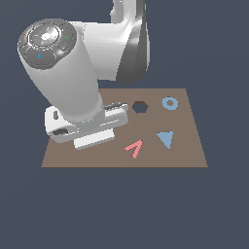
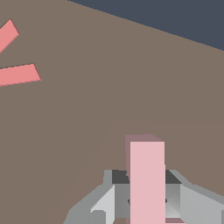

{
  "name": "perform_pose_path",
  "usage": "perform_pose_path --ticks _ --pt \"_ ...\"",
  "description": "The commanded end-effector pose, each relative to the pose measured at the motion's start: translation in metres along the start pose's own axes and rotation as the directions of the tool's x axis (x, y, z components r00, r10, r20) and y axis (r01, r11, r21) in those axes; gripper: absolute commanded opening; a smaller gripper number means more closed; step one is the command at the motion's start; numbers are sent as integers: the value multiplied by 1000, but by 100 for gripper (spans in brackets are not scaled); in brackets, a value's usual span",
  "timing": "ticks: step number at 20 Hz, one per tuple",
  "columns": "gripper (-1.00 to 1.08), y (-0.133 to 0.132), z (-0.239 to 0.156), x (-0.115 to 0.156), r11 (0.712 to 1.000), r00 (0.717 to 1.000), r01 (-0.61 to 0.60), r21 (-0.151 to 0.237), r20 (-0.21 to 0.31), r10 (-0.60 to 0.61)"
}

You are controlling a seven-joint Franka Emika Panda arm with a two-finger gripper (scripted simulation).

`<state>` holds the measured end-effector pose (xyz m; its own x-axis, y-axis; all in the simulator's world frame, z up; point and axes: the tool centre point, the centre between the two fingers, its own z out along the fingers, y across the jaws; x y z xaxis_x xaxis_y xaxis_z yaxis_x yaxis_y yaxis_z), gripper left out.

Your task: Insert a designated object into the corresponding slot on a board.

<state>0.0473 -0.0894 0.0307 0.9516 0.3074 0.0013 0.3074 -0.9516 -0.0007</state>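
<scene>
Pink piece (image 2: pixel 147 179) between fingers (image 2: pixel 103 203)

Exterior looks down on the board (image 1: pixel 189 146); wrist view hugs it.

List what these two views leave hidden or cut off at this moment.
- L-shaped slot: seen in neither view; in the exterior view the arm covers much of the board.
- Pink piece: wrist view shows one arm only, the rest is cut by the frame edge.
- Pincer: hidden by the arm in the exterior view.
- Red V: cut by the wrist frame edge.
</scene>
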Motion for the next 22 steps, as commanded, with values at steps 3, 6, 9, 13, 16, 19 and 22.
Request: perform_pose_path --ticks 3,6,9,13,16,19,22 --pt "-100 0 0 0 1000 1000 0 0 0 0" --pt "-100 2 -4 -1 1000 1000 -2 -1 1 2" --pt "-100 1 -3 -1 1000 1000 0 0 2 0" --pt "-100 0 -3 -1 1000 1000 19 0 2 -19" --pt "-100 -2 -3 -3 999 999 51 0 1 -51" --pt "-100 -5 -3 -5 995 995 98 0 1 -98" --pt "-100 -9 -3 -8 987 987 159 0 1 -159"
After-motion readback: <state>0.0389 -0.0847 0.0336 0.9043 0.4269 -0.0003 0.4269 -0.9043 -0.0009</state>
